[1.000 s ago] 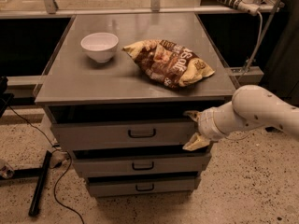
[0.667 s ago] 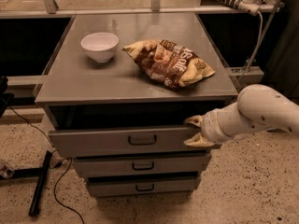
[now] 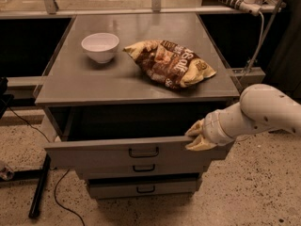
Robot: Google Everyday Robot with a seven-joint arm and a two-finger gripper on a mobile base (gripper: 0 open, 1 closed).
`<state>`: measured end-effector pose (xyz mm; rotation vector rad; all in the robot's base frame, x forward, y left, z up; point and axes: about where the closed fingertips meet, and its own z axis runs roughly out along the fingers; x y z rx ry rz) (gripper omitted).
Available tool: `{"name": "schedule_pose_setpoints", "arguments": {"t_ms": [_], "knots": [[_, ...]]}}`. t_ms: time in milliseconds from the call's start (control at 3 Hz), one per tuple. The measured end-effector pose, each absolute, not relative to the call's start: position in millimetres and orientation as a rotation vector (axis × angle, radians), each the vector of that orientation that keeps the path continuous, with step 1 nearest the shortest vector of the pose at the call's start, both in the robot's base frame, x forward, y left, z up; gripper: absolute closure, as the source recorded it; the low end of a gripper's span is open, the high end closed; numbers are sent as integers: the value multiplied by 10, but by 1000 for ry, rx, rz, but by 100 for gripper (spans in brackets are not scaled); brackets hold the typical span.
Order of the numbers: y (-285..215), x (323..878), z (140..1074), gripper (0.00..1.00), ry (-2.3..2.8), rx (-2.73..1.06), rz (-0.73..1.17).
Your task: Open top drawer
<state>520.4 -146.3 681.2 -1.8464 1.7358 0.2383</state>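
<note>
Three grey drawers sit stacked under the desk [image 3: 89,86] in the lower middle of the frame. The top drawer [image 3: 103,153] is pulled out toward the camera, its dark inside showing below the desk edge and its black loop handle [image 3: 143,152] at centre. The gripper [image 3: 196,138] sits at the right end of its front, jaws clenched over the upper edge. The white arm [image 3: 263,114] enters from the right. A white bowl [image 3: 100,46] and a crumpled snack bag [image 3: 170,62] lie on the desk, apart.
</note>
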Motion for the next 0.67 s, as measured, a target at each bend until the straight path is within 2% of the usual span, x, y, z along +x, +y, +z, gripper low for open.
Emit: {"name": "schedule_pose_setpoints", "arguments": {"t_ms": [333, 667], "knots": [[-1462, 5204, 6811, 81, 1736, -1846, 238], [-1454, 5223, 6807, 58, 1734, -1850, 245]]}}
